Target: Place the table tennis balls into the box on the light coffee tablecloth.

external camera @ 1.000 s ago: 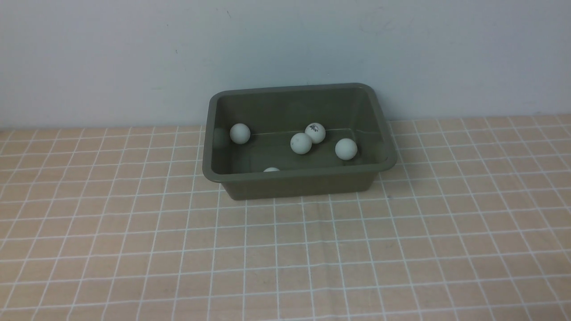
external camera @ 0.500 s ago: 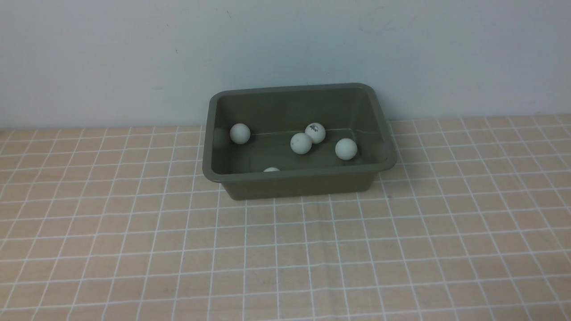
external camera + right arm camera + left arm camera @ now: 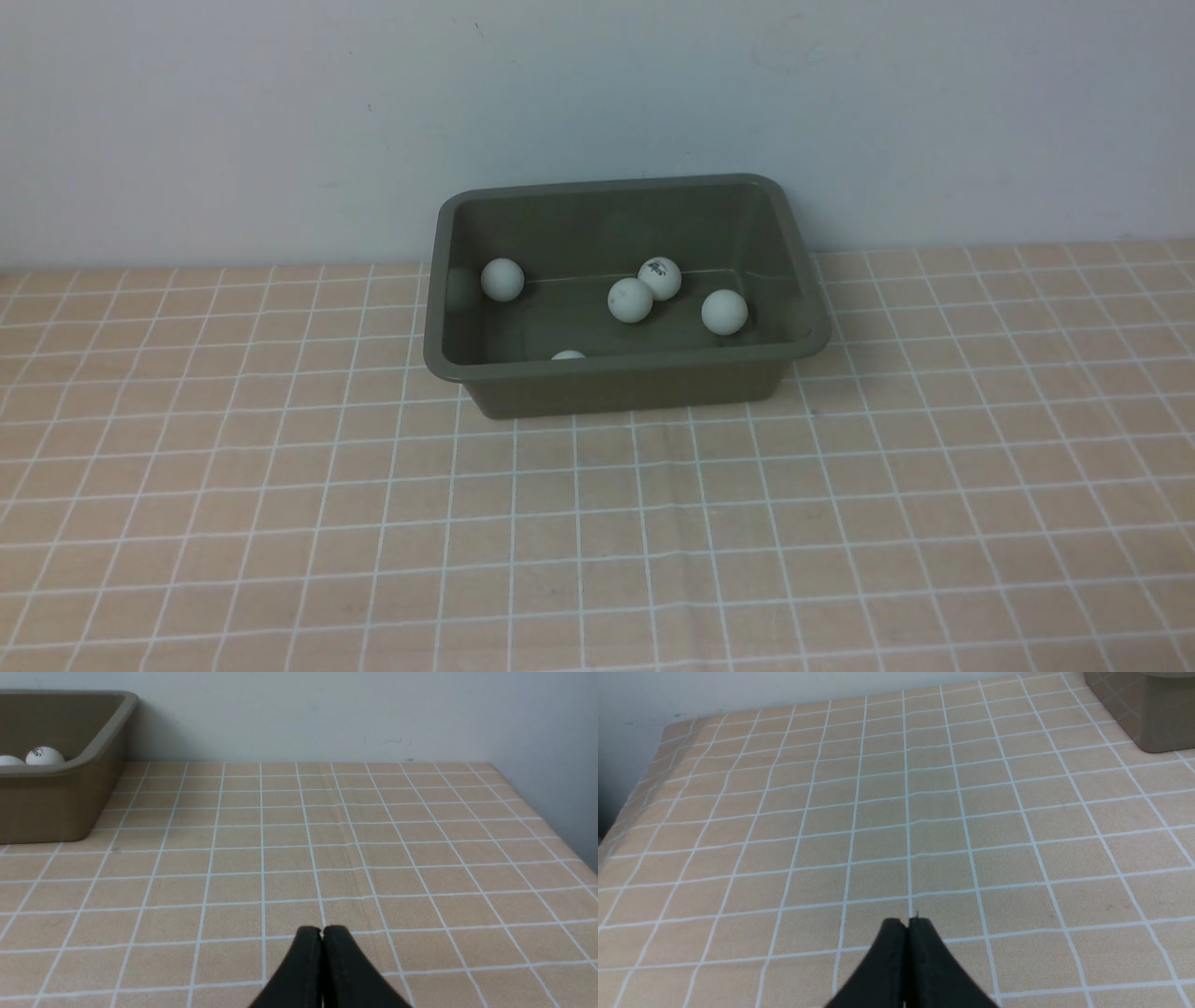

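Five table tennis balls (image 3: 630,300) are seen resting in the box (image 3: 616,378).
Both the left gripper (image 3: 907,924) and the right gripper (image 3: 322,931) are pressed together, empty; one ball at 6 o'clock (image 3: 568,355) could be miscounted, being half hidden behind the rim.

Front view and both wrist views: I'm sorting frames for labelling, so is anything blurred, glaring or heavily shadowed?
Front view: even, soft light; the white table tennis balls are sharp inside the olive-green plastic box, one half hidden by its near rim. Left wrist view: the black left gripper is slightly soft, the peach-tan grid tablecloth crisp. Right wrist view: no glare; the right gripper is dark, with little detail.
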Robot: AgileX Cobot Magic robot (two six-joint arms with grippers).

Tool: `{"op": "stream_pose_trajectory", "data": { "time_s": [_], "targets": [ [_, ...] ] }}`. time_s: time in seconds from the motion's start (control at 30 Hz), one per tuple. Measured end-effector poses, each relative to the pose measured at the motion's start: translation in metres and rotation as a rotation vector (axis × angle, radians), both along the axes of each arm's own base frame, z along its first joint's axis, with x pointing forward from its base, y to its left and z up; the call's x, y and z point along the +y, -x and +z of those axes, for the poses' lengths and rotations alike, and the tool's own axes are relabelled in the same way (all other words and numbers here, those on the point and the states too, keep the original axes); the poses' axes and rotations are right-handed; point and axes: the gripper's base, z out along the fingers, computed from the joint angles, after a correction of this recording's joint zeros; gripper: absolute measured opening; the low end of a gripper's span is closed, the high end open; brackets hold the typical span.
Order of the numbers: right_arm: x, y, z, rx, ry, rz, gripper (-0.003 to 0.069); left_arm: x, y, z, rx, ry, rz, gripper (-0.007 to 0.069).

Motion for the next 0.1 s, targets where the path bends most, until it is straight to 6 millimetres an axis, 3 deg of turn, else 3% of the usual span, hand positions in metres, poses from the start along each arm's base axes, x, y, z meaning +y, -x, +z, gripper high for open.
{"op": "stream_pose_trajectory", "data": {
  "time_s": [0.1],
  "targets": [
    [0.0000,0.0000,0.0000,0.000,0.000,0.000,-0.0015,0.0000,0.0000,0.0000,0.000,0.000,0.000,-0.0066]
  ]
}}
